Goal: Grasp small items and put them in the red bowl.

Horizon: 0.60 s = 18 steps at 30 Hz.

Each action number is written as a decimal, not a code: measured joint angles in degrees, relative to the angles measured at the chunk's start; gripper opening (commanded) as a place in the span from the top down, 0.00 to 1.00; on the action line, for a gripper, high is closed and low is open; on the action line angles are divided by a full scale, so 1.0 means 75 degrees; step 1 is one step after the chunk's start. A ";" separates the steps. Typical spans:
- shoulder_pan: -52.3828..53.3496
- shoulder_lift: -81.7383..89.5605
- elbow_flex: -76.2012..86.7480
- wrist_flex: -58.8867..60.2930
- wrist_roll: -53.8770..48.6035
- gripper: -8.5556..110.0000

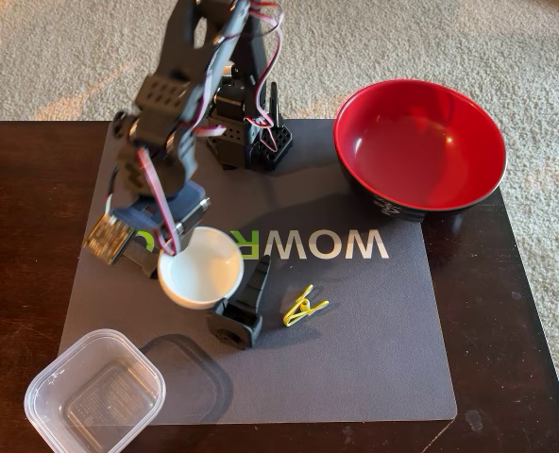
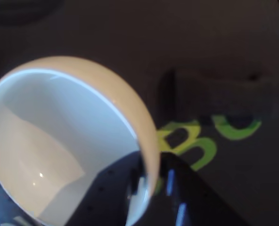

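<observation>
The red bowl (image 1: 419, 151) at the far right edge looks glossy, smooth red inside with highlights. The white bowl (image 1: 201, 268) is smooth and glazed-looking (ceramic or hard plastic, hard to tell). The mat (image 1: 374, 330) is matt grey; the tabletop (image 1: 25, 217) is dark polished wood. The container (image 1: 95, 394) at the near left corner is clear plastic, the clip (image 1: 304, 306) yellow plastic.

Dark glossy wooden table (image 1: 25, 189) on pale beige carpet (image 1: 431, 42), under soft even light.
</observation>
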 measured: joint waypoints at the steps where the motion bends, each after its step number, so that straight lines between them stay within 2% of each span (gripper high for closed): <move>1: -0.0176 0.0352 0.0070 0.0023 -0.0082 0.93; 7: -0.1605 0.2320 0.0492 0.0598 -0.0562 0.93; 11: -0.3270 0.3750 0.0609 0.0984 -0.1020 0.93; 15: -0.4945 0.5320 0.1699 0.0844 -0.0457 0.93; 18: -0.6352 0.5988 0.2262 0.0762 -0.0680 0.93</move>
